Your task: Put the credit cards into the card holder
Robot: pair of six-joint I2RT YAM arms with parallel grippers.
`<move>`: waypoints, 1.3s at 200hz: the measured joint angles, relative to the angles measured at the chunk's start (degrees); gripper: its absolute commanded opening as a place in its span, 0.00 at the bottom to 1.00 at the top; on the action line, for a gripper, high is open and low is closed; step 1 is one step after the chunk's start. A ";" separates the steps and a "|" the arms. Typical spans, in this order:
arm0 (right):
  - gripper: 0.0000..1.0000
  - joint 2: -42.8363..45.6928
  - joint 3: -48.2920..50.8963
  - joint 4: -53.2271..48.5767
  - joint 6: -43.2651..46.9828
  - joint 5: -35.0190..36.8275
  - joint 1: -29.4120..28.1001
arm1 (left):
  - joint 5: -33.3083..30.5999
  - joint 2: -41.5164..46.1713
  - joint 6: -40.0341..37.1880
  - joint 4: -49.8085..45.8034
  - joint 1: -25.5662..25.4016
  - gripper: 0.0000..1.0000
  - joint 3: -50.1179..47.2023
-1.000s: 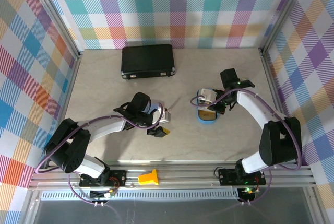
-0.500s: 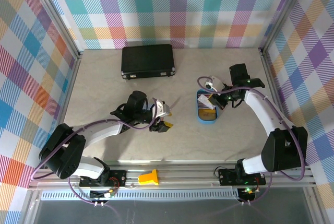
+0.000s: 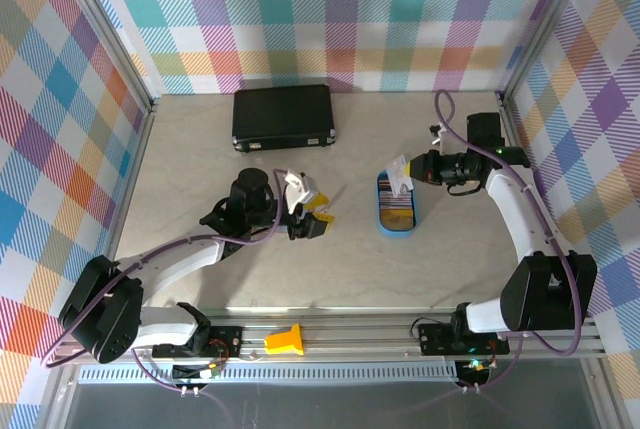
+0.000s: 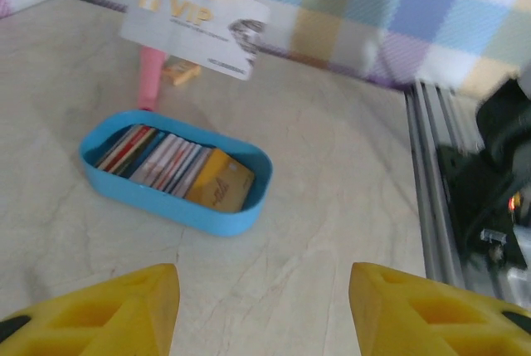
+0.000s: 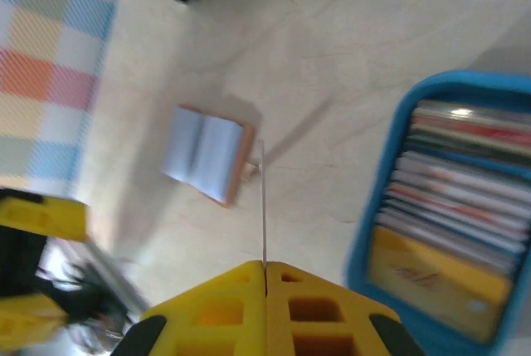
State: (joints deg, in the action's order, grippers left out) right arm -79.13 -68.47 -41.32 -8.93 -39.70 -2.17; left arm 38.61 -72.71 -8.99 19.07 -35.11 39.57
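Top external view had both arms reaching toward the middle of the counter (image 3: 180, 169). The right gripper (image 5: 265, 266) had its fingers shut tight on one pale grey plastic credit card (image 4: 195, 20) marked VIP. It held the card on edge by the upper end of the blue oval plastic tray (image 4: 166, 211), where the other coloured cards (image 4: 170, 165) stood packed in a row. Left of the tray in that frame, the small salmon-brown leather card holder (image 5: 206, 153) was spread open, its bluish-grey pockets showing. It sat well below the left gripper (image 4: 261, 277), whose fingers stood parted with nothing between their tips. They were not touching the holder.

To my eye the holder looked unpinned. A card edge nudged against it might skate it across the smooth surface instead of entering a pocket. The card, pinched along one side, could also twist or slip, and the two wrists were close enough to clash.

The counter was pale, faintly veined and stone-like. Pastel plaid walls (image 3: 330, 19) enclosed it, and a black hard case (image 3: 283, 117) lay at the upper left.
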 measured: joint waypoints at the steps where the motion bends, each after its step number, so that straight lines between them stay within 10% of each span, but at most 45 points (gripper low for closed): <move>1: 0.00 0.00 0.00 0.11 -0.42 -0.17 0.00 | -0.33 0.04 0.70 0.00 -0.02 0.56 0.09; 66: 0.00 3.23 5.29 18.21 -35.15 -13.77 -0.13 | -16.68 1.16 41.92 0.24 -0.44 0.60 5.99; 134: 0.00 3.32 8.50 37.90 -54.05 -16.76 -6.91 | -19.45 -3.82 71.87 8.24 -0.44 0.60 7.39; 260: 0.00 -0.37 8.50 46.36 -58.23 -16.37 -13.97 | -19.65 -7.04 87.34 22.47 -1.68 0.36 6.38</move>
State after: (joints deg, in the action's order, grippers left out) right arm -79.50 -59.96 5.04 -67.16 -56.07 -16.14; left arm 18.96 -79.75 78.35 41.54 -36.80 45.95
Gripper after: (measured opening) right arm 0.040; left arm 0.396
